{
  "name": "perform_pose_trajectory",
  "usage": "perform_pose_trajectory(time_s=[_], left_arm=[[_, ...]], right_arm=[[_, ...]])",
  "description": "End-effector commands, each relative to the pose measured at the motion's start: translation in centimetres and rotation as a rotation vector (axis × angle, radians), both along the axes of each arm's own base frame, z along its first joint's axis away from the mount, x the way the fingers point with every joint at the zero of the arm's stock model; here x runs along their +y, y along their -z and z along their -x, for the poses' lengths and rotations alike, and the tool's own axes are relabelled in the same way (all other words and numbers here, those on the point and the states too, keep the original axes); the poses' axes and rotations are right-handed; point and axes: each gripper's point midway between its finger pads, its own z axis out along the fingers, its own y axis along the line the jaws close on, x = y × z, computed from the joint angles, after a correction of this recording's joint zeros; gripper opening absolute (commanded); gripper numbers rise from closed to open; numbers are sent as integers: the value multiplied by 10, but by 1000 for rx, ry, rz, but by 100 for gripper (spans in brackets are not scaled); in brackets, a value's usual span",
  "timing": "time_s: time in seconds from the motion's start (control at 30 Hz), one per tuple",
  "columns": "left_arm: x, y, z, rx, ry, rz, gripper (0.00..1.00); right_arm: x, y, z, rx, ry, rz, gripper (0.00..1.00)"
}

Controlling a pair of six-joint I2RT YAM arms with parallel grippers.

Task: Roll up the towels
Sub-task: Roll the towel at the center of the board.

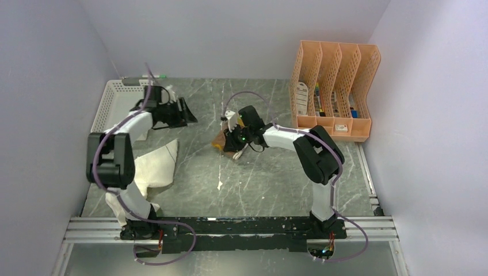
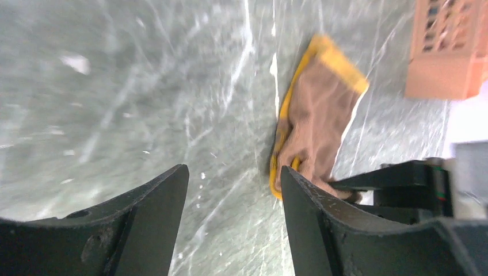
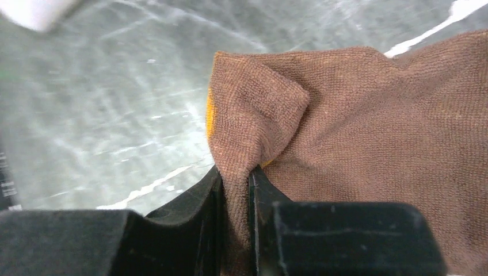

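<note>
The brown and mustard-yellow towel [image 1: 221,141] lies bunched near the middle of the marble table. My right gripper [image 1: 233,139] is shut on a fold of that brown towel [image 3: 345,144], the cloth pinched between its fingers [image 3: 195,207]. The cream-white towel [image 1: 151,165] lies spread at the left, partly under my left arm. My left gripper [image 1: 185,112] hangs above the table beside the white basket, open and empty. In the left wrist view the brown towel [image 2: 319,115] lies past the right finger [image 2: 311,213], with the right gripper's black body next to it.
A white plastic basket [image 1: 112,100] stands at the back left. An orange file rack [image 1: 334,86] with small items stands at the back right. A metal rail [image 1: 230,227] runs along the near edge. Grey walls close in both sides.
</note>
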Motion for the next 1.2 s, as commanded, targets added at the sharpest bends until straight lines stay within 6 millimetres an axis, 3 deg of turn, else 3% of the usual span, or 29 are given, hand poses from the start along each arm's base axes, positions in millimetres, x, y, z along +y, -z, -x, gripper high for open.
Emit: perform_pose_trajectory(time_s=[0.0, 0.1, 0.17, 0.37, 0.5, 0.8, 0.97, 1.17], left_arm=[[14, -59, -6, -140, -30, 5, 72], [2, -70, 8, -176, 34, 70, 72], [-8, -68, 21, -163, 86, 118, 72], [-42, -31, 68, -92, 238, 58, 72], [-55, -3, 91, -23, 243, 67, 71], [-71, 29, 85, 44, 233, 69, 71], [-75, 34, 67, 42, 219, 72, 70], [-84, 28, 53, 21, 237, 101, 70]], right_arm=[[13, -35, 24, 288, -80, -239, 14], [10, -51, 20, 426, -82, -358, 17], [8, -51, 18, 531, -76, -419, 20], [11, -39, 13, 703, -52, -460, 24], [14, -31, 13, 798, -33, -494, 25], [18, -29, 12, 883, -6, -555, 26], [17, -22, 13, 887, 7, -532, 28], [13, 2, 13, 895, 55, -448, 31]])
